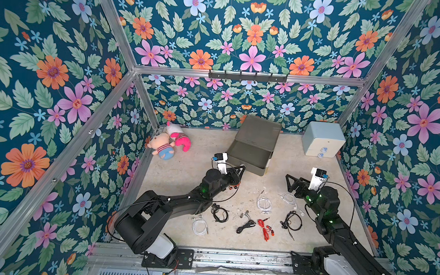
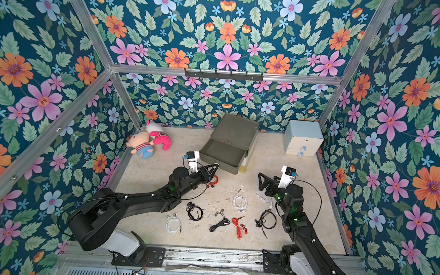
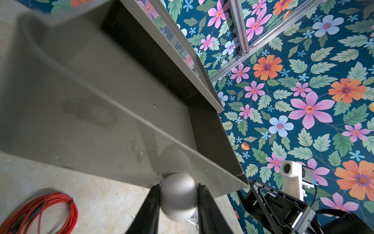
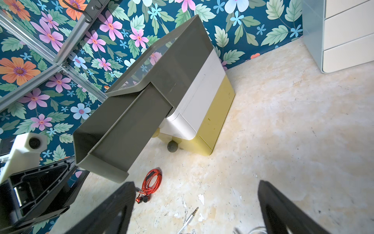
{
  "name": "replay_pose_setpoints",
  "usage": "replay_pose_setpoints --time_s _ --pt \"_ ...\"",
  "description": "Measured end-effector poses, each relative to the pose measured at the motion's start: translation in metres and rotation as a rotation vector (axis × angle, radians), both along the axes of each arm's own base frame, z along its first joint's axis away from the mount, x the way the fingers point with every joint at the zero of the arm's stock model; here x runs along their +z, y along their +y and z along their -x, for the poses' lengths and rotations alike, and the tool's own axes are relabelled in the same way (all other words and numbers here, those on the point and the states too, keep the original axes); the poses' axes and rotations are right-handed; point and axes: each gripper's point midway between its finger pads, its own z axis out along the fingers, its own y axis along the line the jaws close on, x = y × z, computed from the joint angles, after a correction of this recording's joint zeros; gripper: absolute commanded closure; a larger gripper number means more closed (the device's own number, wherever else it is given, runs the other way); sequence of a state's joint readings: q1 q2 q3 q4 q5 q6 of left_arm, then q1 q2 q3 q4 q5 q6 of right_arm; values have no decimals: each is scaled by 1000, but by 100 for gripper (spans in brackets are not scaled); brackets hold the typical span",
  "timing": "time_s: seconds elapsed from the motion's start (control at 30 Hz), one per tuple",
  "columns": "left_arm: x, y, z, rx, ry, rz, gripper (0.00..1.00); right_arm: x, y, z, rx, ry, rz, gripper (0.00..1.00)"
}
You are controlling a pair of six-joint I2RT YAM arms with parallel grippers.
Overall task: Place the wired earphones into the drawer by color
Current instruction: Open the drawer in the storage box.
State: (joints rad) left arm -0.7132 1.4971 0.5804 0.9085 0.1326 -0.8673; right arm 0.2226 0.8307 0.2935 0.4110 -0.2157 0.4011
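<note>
The drawer was seen banded in three colours, grey on top, white in the middle and yellow below, and its ball knob was grey. The wired earphones were found in red, white and black on a table mottled in beige and cream. Teal wallpaper patterned with pink, orange and pale blue flowers and green leaves was shown all round, with a pale blue-and-white cabinet at two o'clock and pink, white and striped plush toys at ten o'clock.
</note>
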Motion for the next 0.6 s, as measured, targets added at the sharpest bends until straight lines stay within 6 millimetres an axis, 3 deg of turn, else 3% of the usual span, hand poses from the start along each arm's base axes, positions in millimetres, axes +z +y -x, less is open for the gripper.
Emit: replay_pose_setpoints --time_s 0.23,0.6 --pt "3 8 2 26 -10 2 41 0 0 0 -2 -1 1 1" --pt "-13 38 20 101 14 -44 41 0 -1 0 -6 -2 4 1"
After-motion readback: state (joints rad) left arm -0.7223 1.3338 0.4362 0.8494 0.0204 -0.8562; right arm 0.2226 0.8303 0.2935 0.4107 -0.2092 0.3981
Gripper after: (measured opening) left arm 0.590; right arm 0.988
